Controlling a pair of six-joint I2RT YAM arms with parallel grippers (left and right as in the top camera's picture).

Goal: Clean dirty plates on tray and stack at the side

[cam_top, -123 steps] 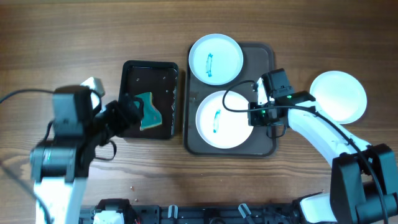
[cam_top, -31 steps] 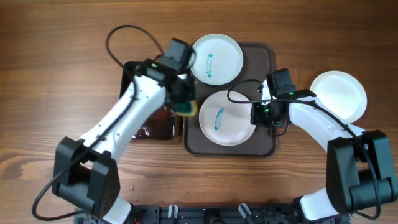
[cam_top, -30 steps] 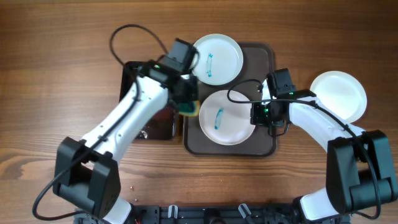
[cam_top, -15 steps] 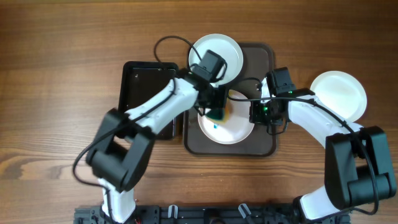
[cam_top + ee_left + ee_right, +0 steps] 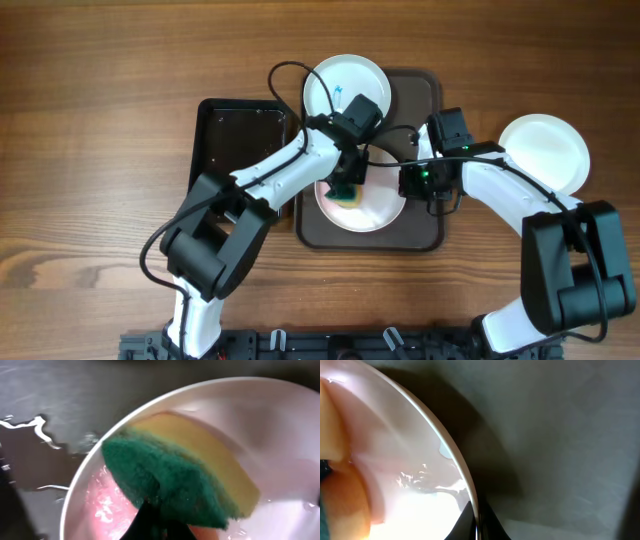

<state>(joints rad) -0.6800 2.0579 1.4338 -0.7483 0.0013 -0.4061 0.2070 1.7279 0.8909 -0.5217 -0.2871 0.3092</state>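
Gripping a green-and-yellow sponge (image 5: pixel 175 480), the left claw (image 5: pixel 347 189) presses it onto the near plate (image 5: pixel 381 211) in the tray (image 5: pixel 424 100). The right claw (image 5: pixel 408 181) pinches that plate's rim — right side.

No legible text, labels or numbers anywhere (all views).

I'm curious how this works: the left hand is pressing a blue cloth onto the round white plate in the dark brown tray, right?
Not a blue cloth: the left wrist view shows a green and yellow sponge. The left hand does press it onto the round white plate in the dark brown plastic tray.
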